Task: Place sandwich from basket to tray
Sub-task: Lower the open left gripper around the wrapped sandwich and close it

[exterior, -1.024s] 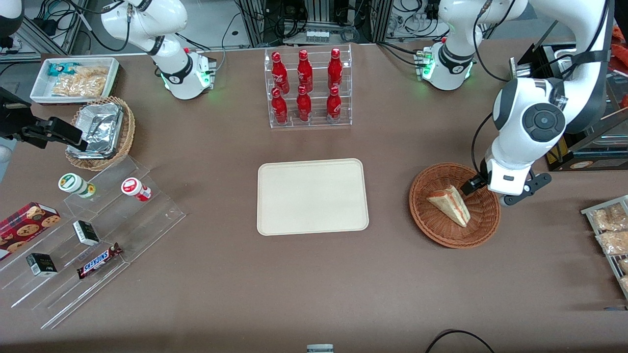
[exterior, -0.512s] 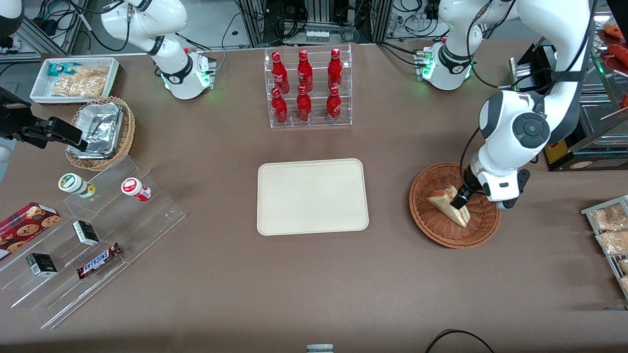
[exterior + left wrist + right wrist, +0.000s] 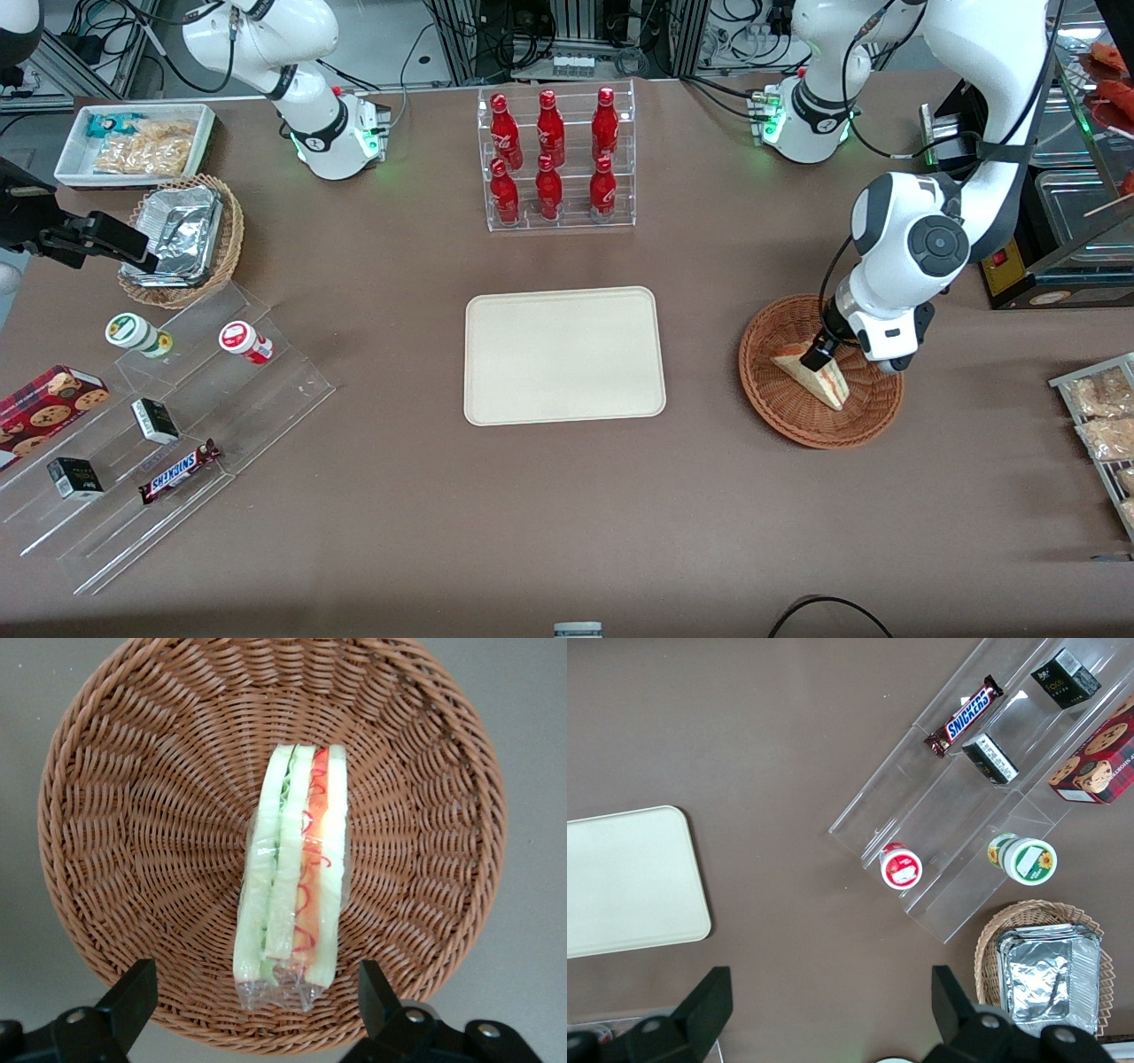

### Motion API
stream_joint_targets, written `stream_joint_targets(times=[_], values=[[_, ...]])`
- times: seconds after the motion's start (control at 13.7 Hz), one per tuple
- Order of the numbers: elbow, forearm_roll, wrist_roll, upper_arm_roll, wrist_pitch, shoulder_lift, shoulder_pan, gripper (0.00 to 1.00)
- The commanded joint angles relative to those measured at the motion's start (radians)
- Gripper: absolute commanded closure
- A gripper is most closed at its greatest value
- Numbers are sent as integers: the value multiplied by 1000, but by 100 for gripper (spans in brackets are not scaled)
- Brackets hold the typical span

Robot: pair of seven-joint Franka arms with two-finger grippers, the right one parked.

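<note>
Down over the basket (image 3: 819, 372), the gripper (image 3: 252, 992) hangs with fingers spread wide, one on either side of the wrapped sandwich (image 3: 292, 904) and gripping nothing. The sandwich lies in the basket's middle, cut edge showing red and green. Beside the basket sits the tray (image 3: 563, 354); toward the parked arm's end lies a bar reading SNICKERS (image 3: 180, 470).

Reddish-brown woven basket (image 3: 133, 815); white, red-green sandwich (image 3: 292, 895).
</note>
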Motion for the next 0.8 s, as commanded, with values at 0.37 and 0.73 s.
stream_joint_targets(times=[0.37,0.73], values=[[-8,-13,-16,-6,156,96,10,53],[15,-4,22,-6,92,60,16,93]])
